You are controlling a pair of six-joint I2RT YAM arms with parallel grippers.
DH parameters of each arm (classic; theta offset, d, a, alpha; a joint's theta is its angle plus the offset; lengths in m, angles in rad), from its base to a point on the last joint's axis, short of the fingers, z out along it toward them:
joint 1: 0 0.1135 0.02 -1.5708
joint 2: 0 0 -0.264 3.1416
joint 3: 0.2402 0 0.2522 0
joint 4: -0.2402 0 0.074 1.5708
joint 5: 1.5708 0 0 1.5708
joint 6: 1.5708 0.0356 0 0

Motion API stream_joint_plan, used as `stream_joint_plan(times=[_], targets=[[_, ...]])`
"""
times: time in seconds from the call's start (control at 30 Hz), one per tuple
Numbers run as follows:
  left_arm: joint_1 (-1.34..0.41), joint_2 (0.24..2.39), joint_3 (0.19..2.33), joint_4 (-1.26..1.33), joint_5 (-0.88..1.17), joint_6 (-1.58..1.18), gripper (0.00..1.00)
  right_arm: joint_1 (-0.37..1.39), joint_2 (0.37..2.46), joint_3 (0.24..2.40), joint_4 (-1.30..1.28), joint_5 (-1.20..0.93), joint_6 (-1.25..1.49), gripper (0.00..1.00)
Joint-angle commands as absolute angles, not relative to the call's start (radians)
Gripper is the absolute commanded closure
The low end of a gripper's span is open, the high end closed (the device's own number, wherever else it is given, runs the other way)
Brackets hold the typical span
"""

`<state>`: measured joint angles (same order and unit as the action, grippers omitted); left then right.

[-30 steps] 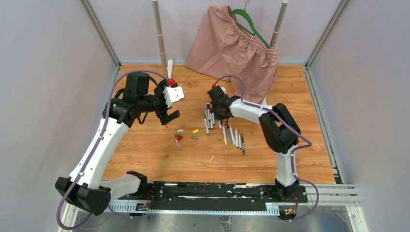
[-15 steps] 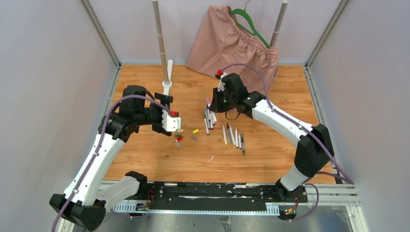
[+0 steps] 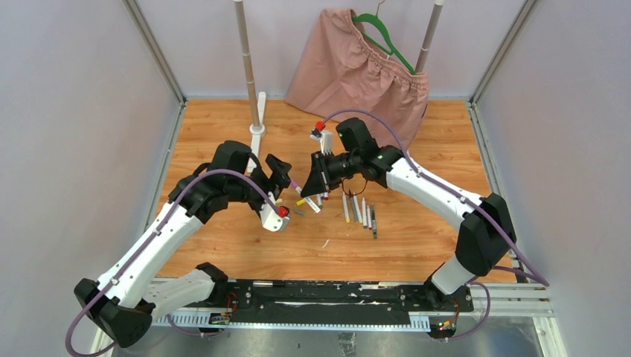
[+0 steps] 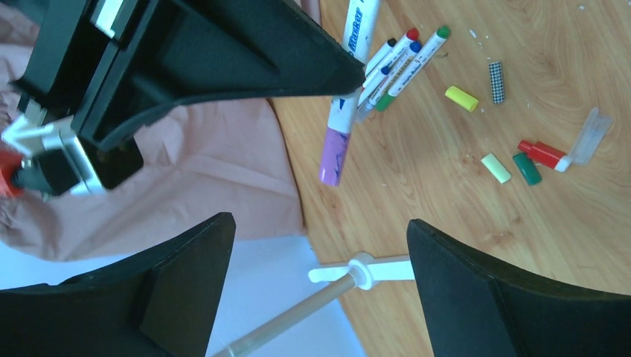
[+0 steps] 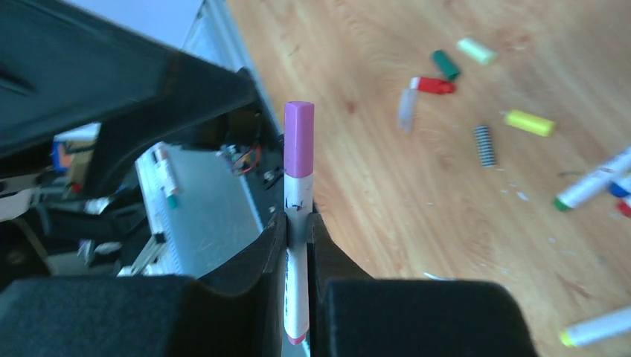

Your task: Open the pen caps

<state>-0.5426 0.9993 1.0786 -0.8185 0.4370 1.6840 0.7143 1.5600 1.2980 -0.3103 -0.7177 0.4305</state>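
My right gripper [image 5: 298,223] is shut on a white pen [image 5: 296,282] and holds it off the table. The pen's purple cap [image 5: 299,139] sticks out past the fingertips toward the left arm. In the top view the right gripper [image 3: 312,181] faces my left gripper [image 3: 285,181] at close range. In the left wrist view, the left gripper [image 4: 320,253] is open and empty, and the purple cap [image 4: 333,152] hangs just beyond its gap, touching neither finger. Loose caps lie on the wood: yellow [image 4: 461,98], pale yellow [image 4: 495,168], green [image 4: 527,168], red [image 4: 543,154]. More pens [image 3: 357,210] lie beside them.
A pink skirt [image 3: 364,71] on a green hanger [image 3: 387,41] hangs from a rack at the back. The rack's left pole stands on a white foot [image 3: 257,134] just behind the left gripper. Grey walls enclose the wooden table [image 3: 417,238].
The right arm has lifted the purple-capped pen out of the pile and turned it toward the left. The left arm has swung down and right to face it, still open.
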Motion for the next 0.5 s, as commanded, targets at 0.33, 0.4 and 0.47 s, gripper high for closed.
stream_joint_plan(times=[0.33, 0.4, 0.47], targets=[[-0.601, 1.03, 1.027, -0.816, 0.344, 1.78, 0.4, 0.752, 1.614, 1.383, -0.25, -0.966, 0.495, 1.0], [-0.607, 1.04, 1.034, -0.815, 0.331, 1.768, 0.48, 0.752, 1.621, 1.39, -0.246, -0.969, 0.501, 1.0], [-0.61, 1.05, 1.046, -0.815, 0.325, 1.746, 0.57, 0.752, 1.625, 1.39, -0.237, -0.966, 0.509, 1.0]])
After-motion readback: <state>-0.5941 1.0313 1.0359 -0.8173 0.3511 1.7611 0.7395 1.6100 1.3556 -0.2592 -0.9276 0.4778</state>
